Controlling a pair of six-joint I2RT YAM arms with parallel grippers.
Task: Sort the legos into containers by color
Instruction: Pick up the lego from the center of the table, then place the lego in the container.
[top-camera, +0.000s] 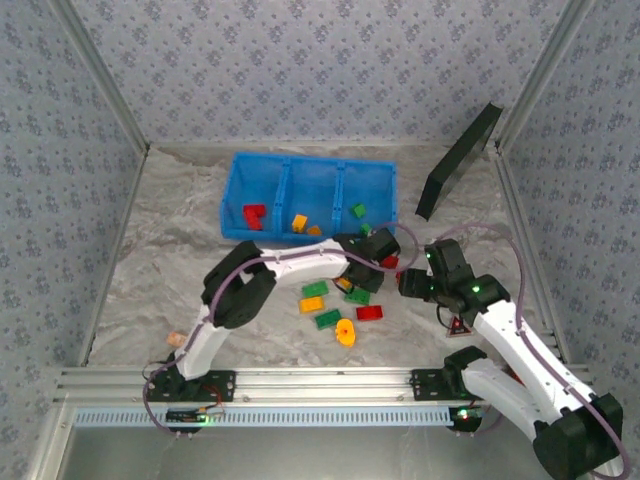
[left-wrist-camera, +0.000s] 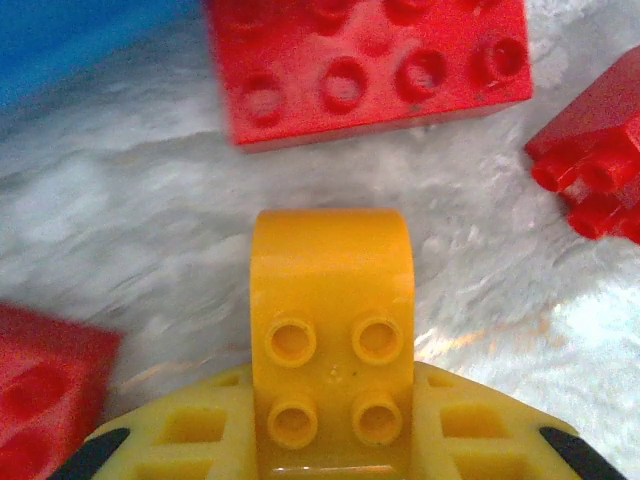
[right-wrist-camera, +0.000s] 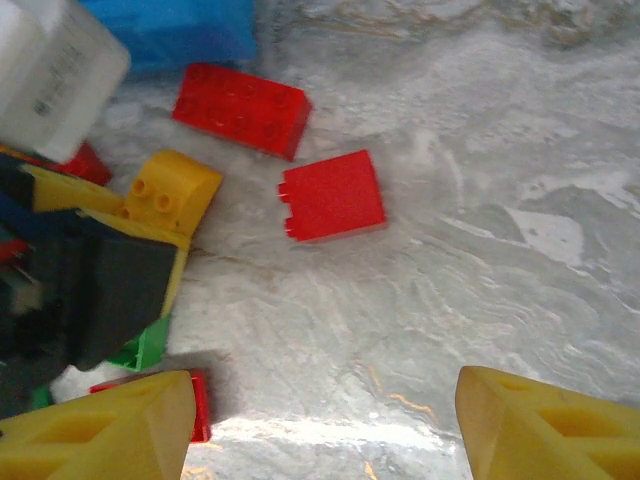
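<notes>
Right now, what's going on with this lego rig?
The left gripper is shut on a yellow-orange brick, low over the table among loose red bricks near the blue bin. The right gripper is open and empty beside it, a red brick ahead of it. The bin holds a few sorted bricks; more lie loose on the table.

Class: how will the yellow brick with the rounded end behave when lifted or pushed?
The yellow brick looks like hard moulded plastic, so it is probably stiff and light. Its glossy sides may slip slightly between jaws. The rounded end could let it rock if pushed.
</notes>
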